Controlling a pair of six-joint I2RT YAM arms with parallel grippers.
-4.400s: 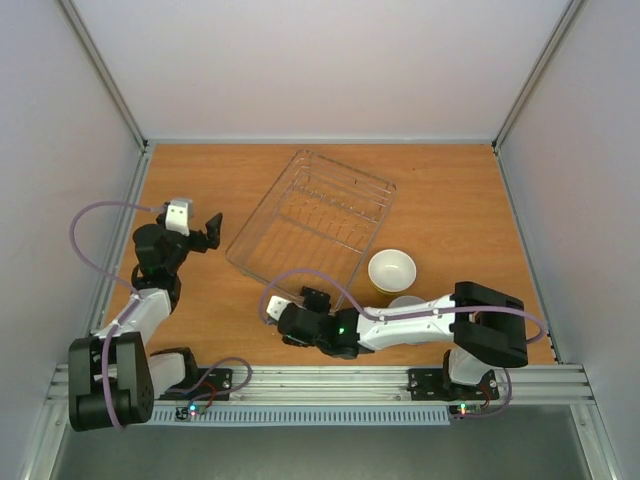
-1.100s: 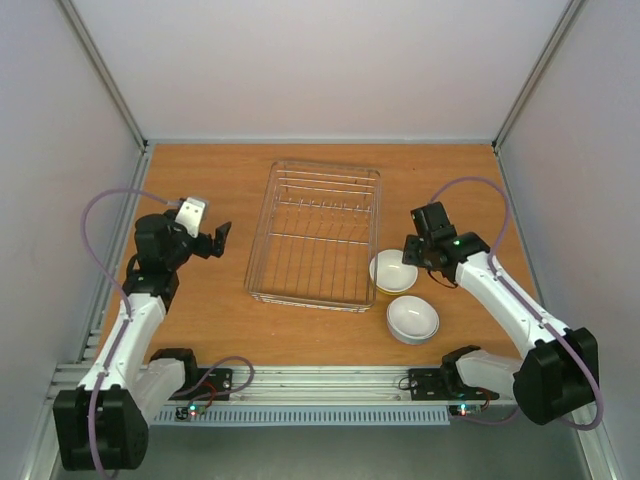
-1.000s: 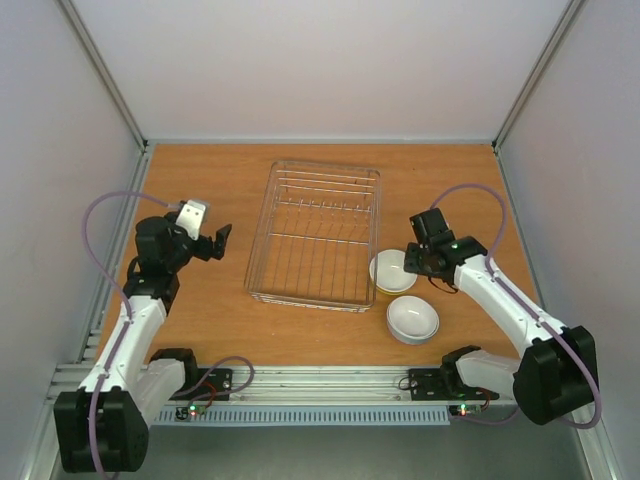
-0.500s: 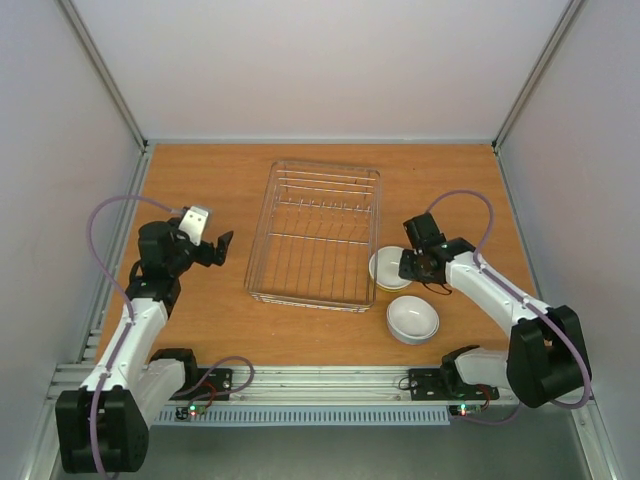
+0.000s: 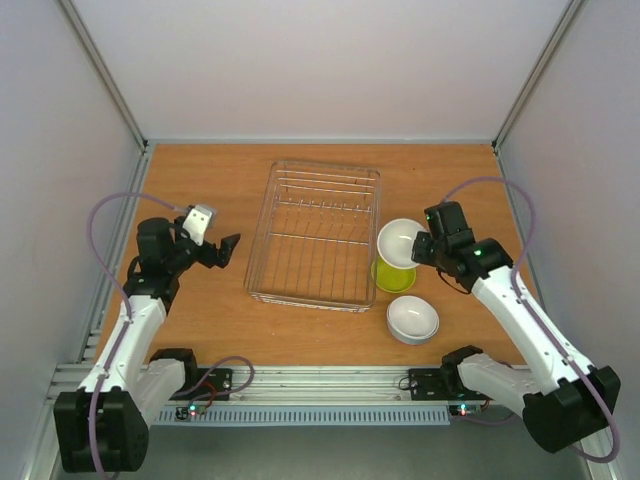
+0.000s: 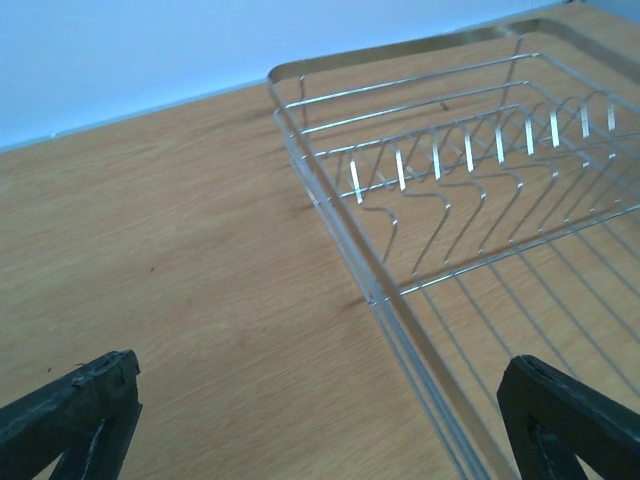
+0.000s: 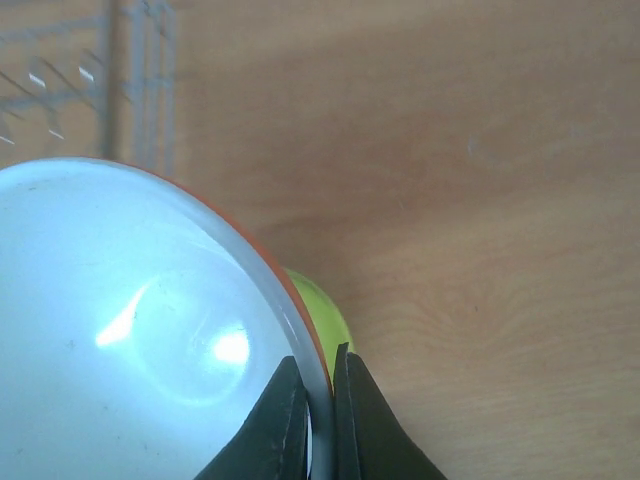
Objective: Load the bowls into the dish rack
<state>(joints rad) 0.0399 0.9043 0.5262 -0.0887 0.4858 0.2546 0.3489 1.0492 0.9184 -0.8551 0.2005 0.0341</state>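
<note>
The near white bowl (image 5: 412,318) sits on the table (image 5: 200,185), the right gripper (image 5: 421,247) pinches the lifted white bowl (image 5: 399,241) over the yellow bowl (image 5: 388,279) beside the dish rack (image 5: 315,235), and the left gripper (image 5: 226,250) is spread wide.

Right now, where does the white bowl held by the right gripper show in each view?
Top external: white bowl right of the dish rack, in the right gripper.
Left wrist: not in it.
Right wrist: fills the lower left.
Shared landmark: the dish rack, in all three.
</note>
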